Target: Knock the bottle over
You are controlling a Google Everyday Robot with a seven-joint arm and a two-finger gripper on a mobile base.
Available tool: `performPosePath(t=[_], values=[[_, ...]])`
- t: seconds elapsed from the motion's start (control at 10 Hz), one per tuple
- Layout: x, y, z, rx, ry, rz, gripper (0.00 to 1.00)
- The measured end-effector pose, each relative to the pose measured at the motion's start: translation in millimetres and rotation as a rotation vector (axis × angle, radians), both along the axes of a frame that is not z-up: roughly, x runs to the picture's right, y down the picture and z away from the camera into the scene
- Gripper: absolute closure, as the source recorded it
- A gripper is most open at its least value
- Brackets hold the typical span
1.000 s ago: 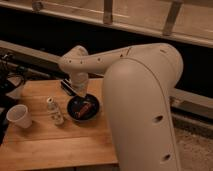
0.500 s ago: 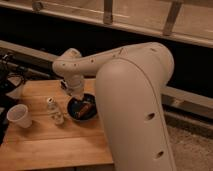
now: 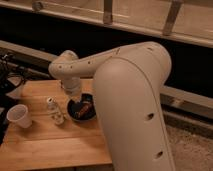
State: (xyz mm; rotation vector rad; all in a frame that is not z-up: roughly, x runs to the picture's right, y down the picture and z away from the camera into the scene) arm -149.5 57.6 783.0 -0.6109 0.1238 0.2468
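The bottle (image 3: pixel 53 110), small and clear with a pale cap, stands on the wooden table (image 3: pixel 50 145) between the white paper cup (image 3: pixel 19 116) and a dark bowl (image 3: pixel 91 115). My gripper (image 3: pixel 74 100) hangs from the white arm (image 3: pixel 125 100), pointing down over the left rim of the bowl, just right of the bottle and a little above its top. A dark oblong object (image 3: pixel 84 108) lies in the bowl.
The arm's large white link fills the right half of the view and hides the table's right side. A dark ledge and railing (image 3: pixel 107 15) run behind the table. Dark cables or equipment (image 3: pixel 7 75) sit at the left edge.
The arm's end with the gripper has shifted slightly left and down, closer to the bottle. The bottle, cup and bowl have not moved.
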Motion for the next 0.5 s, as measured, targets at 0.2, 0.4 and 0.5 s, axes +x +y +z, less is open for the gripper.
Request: performPosePath(t=[0.2, 0.4, 0.5], values=[[-6.0, 0.2, -1.5, 0.003, -0.015, -0.009, 0.99], [-29.0, -9.6, -8.9, 0.041, -0.121, 0.025, 0.99], [-36.3, -14.5, -12.7, 0.065, -0.19, 0.05, 0.99]])
